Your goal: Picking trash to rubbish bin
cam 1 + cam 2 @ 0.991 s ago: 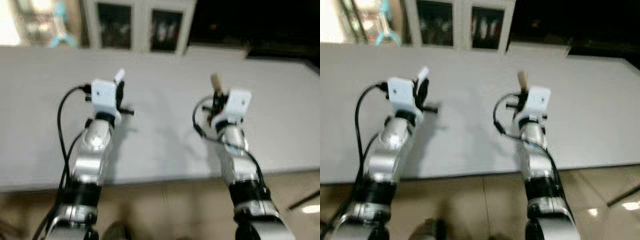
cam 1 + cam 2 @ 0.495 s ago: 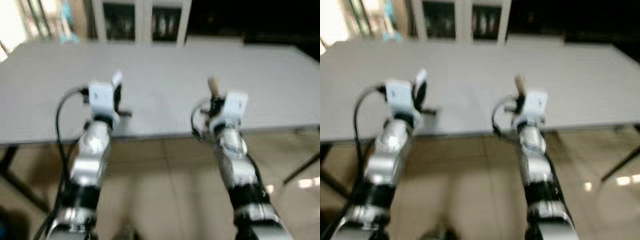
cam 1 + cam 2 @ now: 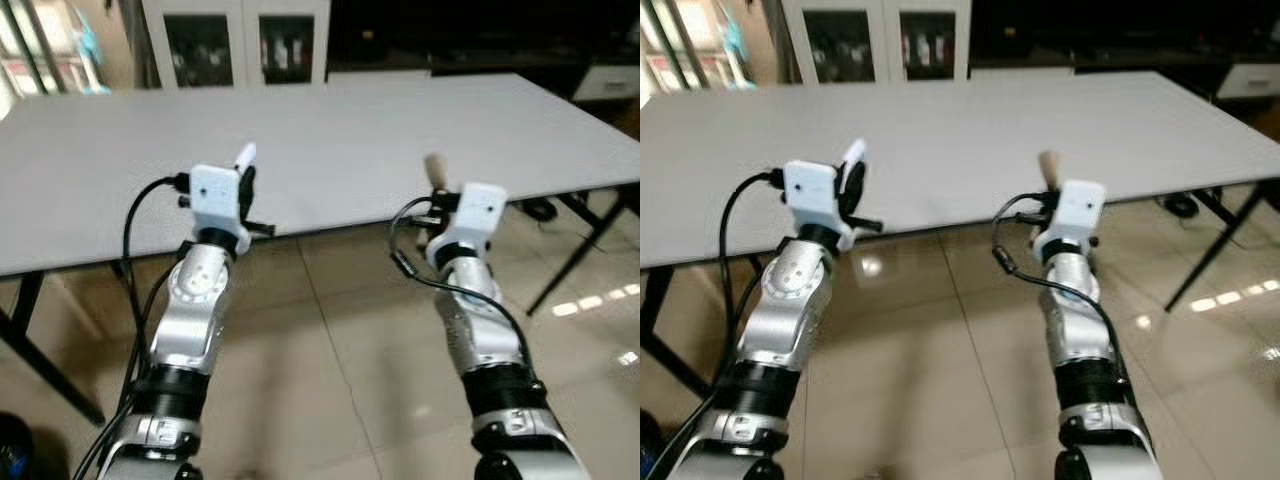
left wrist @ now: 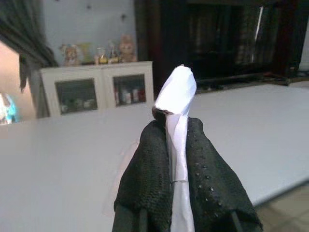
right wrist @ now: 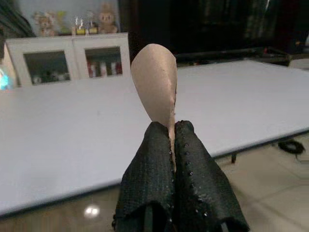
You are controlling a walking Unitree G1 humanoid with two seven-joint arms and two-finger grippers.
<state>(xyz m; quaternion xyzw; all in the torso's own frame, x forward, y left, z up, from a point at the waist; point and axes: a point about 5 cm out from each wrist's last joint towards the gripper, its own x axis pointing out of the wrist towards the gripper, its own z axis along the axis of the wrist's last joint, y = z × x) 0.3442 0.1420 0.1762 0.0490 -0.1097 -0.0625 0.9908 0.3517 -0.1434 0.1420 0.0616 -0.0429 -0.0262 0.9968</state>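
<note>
White scrap of paper [image 4: 176, 92] between black dotted fingers [image 4: 207, 179]; tan scrap [image 5: 154, 87] in the other black pair [image 5: 198, 174]. Pale grey table [image 3: 330, 130], beige glossy floor tiles [image 3: 340, 340], white cabinet [image 3: 235, 45], silver arms [image 3: 195, 310].

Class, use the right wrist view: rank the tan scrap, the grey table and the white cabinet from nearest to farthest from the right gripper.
1. Tan scrap: pinched between the right gripper's fingers, sticking out past the tips.
2. Grey table: ahead of the gripper, stretching away.
3. White cabinet: beyond the table's far edge, against the back wall.
</note>
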